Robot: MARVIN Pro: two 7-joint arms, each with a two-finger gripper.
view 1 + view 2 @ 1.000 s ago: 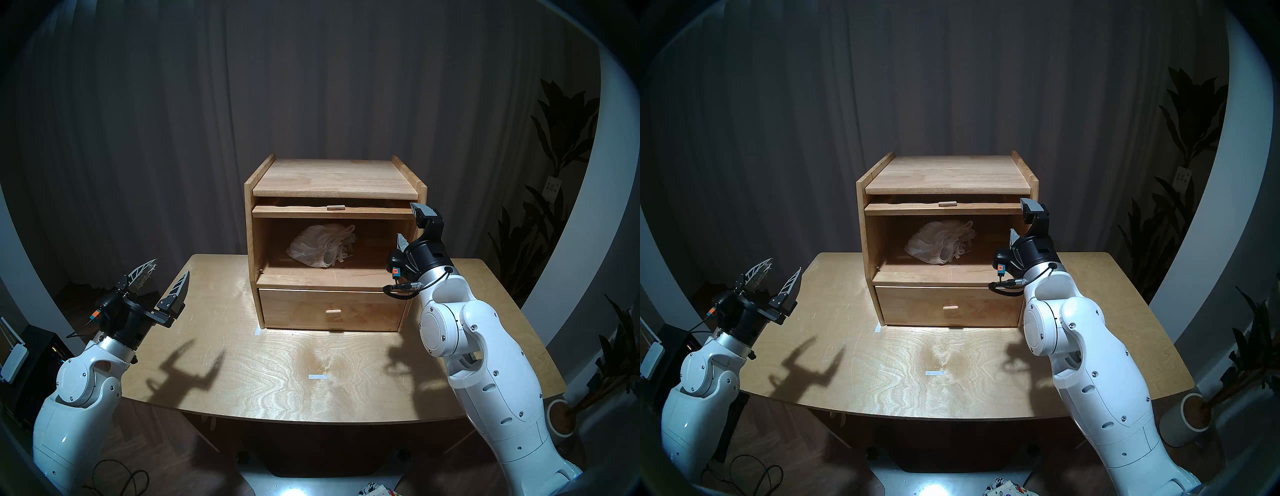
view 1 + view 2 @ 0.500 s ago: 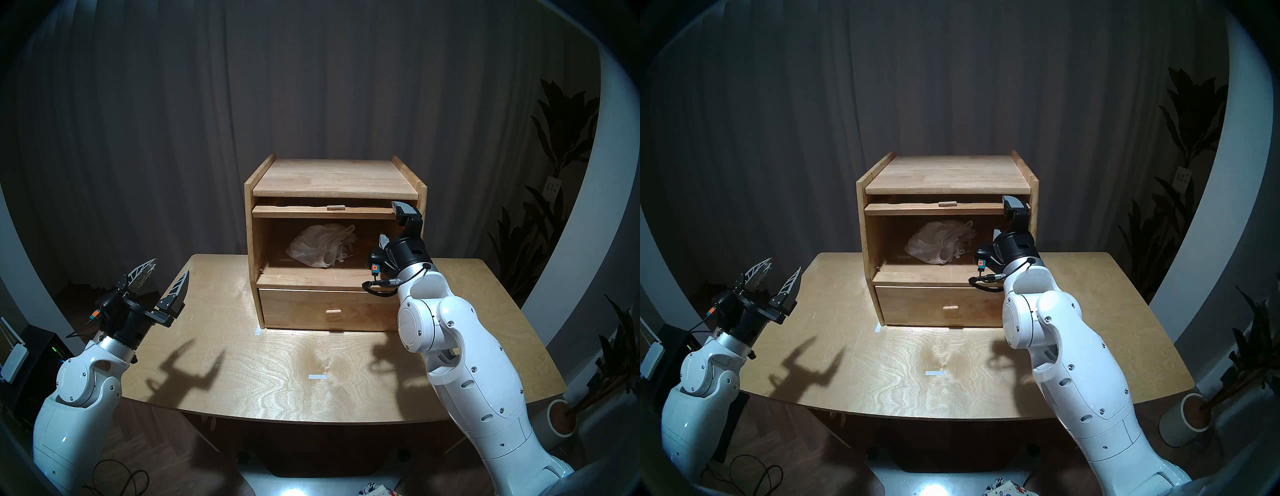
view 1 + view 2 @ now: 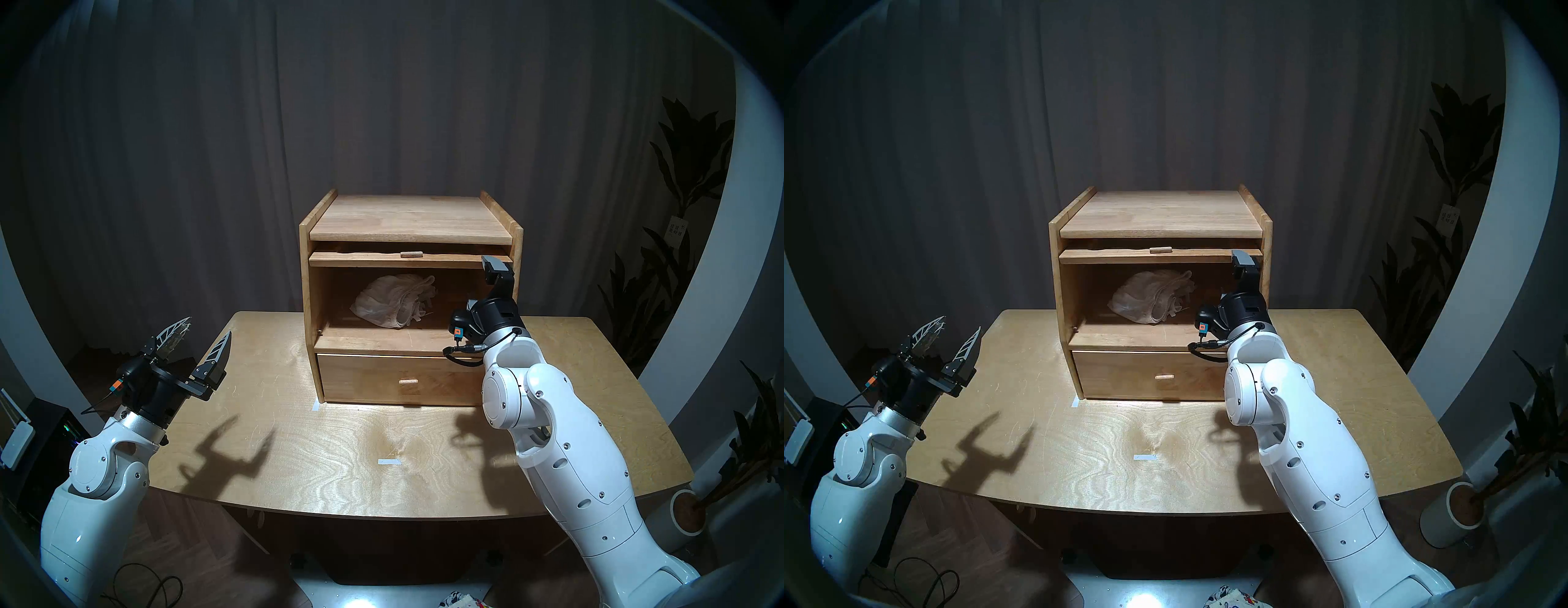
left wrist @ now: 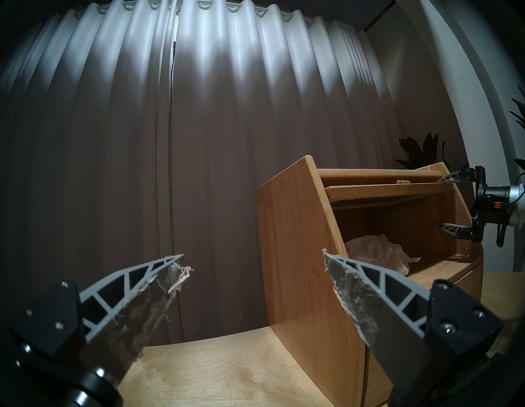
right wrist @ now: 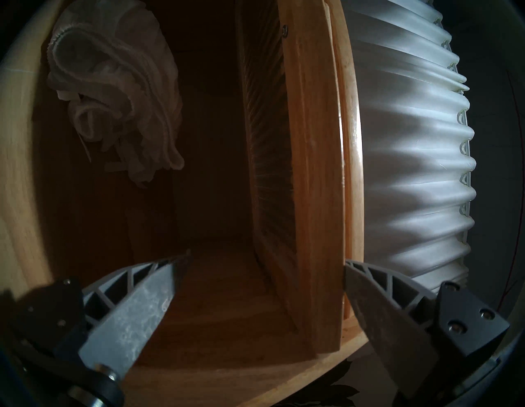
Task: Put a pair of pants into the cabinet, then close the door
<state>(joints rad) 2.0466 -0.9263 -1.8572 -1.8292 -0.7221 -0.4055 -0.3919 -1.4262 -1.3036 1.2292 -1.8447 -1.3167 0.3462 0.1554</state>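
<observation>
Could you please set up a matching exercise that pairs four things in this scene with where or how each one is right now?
Things:
1. pants
2. door
3. left hand
4. right hand

States:
A. open, straddling the front edge of the lifted panel, at the cabinet's right side
B. raised flat under the top, its knob facing up
C. open and empty over the table's left part, clear of the cabinet
D. crumpled inside the upper compartment

Pairs: 1-D, 2-B, 3-C, 4-A
</observation>
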